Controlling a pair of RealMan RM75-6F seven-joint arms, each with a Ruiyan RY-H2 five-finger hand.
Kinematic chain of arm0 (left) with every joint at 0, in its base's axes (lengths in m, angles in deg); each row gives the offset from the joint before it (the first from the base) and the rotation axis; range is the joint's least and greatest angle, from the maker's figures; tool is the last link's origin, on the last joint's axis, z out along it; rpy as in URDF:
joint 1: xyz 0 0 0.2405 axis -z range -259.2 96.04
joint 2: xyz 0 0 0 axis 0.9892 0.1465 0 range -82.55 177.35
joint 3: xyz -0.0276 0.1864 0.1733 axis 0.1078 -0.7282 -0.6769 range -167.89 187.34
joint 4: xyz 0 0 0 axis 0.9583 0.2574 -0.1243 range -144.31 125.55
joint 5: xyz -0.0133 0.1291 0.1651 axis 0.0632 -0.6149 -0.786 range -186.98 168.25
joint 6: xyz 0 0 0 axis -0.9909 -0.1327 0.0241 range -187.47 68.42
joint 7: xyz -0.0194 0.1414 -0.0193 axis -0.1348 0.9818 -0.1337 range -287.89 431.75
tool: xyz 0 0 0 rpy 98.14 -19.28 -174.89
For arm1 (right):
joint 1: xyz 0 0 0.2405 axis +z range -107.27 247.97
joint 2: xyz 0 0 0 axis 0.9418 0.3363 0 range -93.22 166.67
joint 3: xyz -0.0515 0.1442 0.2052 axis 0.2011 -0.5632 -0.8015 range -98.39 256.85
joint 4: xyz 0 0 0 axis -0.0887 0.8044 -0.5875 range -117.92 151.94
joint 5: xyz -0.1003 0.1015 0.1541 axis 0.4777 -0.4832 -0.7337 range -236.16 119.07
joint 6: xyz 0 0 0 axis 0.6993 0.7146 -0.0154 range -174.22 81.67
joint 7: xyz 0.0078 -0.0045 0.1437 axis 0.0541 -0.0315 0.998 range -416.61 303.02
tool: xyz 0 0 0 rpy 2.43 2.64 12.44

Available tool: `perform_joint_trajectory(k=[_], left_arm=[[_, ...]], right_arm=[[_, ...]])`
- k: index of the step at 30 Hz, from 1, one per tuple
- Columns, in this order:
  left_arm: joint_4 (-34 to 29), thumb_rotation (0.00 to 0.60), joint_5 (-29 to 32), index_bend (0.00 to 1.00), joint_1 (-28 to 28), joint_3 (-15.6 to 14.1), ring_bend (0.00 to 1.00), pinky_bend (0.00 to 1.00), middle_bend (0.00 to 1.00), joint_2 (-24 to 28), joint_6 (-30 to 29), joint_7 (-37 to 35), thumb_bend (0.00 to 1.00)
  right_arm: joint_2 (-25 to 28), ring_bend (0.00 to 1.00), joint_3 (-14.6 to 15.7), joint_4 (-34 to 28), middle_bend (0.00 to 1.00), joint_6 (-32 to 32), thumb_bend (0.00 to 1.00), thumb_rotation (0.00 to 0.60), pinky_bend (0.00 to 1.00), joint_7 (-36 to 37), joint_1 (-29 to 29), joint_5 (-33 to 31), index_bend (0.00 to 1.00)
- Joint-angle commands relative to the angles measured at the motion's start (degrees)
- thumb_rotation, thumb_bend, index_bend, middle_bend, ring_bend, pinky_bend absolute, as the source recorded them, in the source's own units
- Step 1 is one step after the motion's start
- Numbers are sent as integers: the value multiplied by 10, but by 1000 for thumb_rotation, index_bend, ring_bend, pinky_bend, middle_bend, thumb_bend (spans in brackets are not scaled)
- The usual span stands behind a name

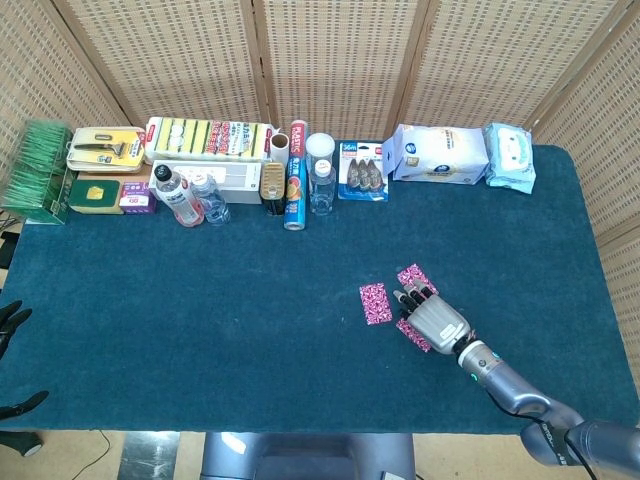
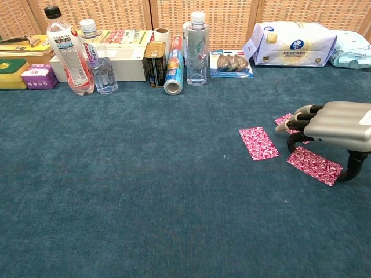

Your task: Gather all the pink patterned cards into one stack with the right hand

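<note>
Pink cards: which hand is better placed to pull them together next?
Right. The right hand is down at the pink cards, one partly beneath it, another just beyond its fingertips. The left hand sits at the table's far left edge.

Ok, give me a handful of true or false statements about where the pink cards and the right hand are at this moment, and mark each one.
1. Three pink cards lie on the blue cloth. True: the left card, the far card and the near card.
2. The cards are already in one stack. False: they lie apart, none stacked.
3. The right hand is down at the near card, fingers curled down. True.
4. The right hand has lifted the left card. False: that card lies flat on the cloth, clear of the hand.
5. The plastic wrap roll stands upright. False: it lies on its side in the back row.
</note>
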Motion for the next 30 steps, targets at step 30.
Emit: perform_joint_trajectory(k=[30], left_arm=[[-3, 600, -2, 0, -1, -2, 0, 0, 0, -2, 1, 7, 85]], right_arm=[[35, 133, -42, -12, 84, 6, 83, 600, 96, 19, 9, -1, 404]])
